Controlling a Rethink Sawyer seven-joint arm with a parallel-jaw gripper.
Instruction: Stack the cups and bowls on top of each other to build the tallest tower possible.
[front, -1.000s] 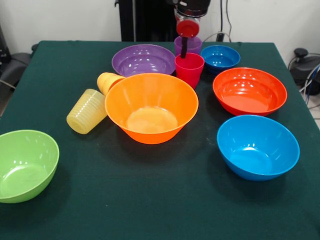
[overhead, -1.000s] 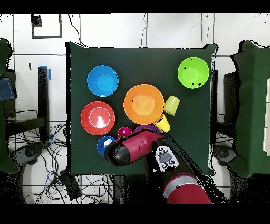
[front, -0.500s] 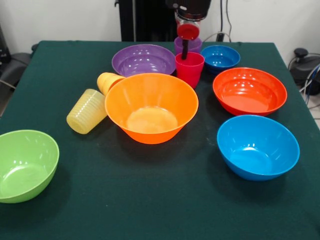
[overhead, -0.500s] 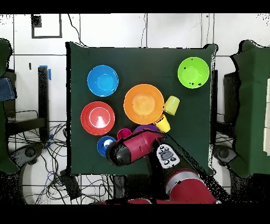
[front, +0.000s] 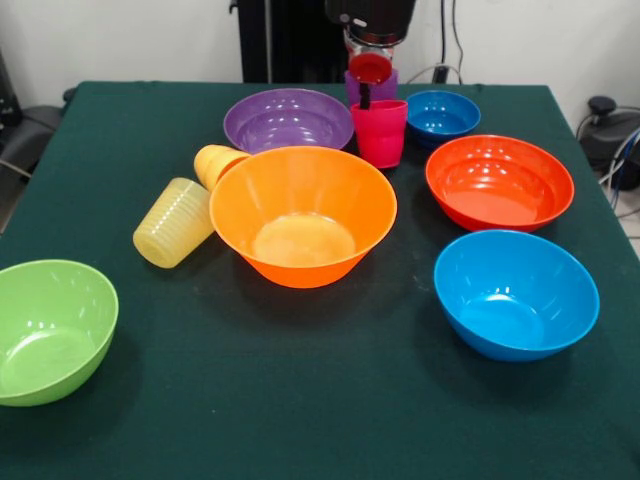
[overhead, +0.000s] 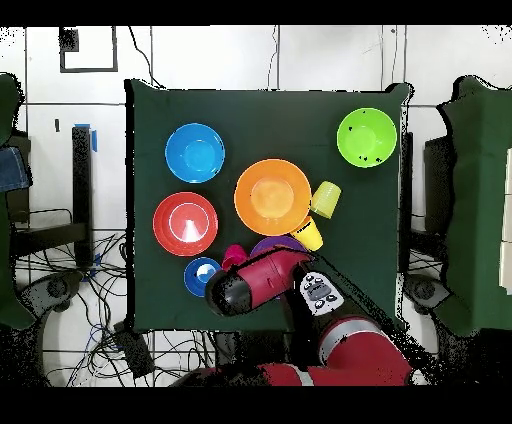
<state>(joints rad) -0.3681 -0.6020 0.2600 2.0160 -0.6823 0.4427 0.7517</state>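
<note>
One finger (front: 365, 97) dips inside the red-pink cup (front: 379, 132); we see the gripper (front: 367, 88) gripping that cup's rim, its other finger hidden. The cup hangs upright, mouth up, long axis vertical, just off the table (front: 300, 400). Behind the fingers, the purple cup (front: 352, 86) is mostly covered.

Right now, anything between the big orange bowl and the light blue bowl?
Nothing. In the front view, only bare green tablecloth lies between the orange-yellow bowl and the light blue bowl.
</note>
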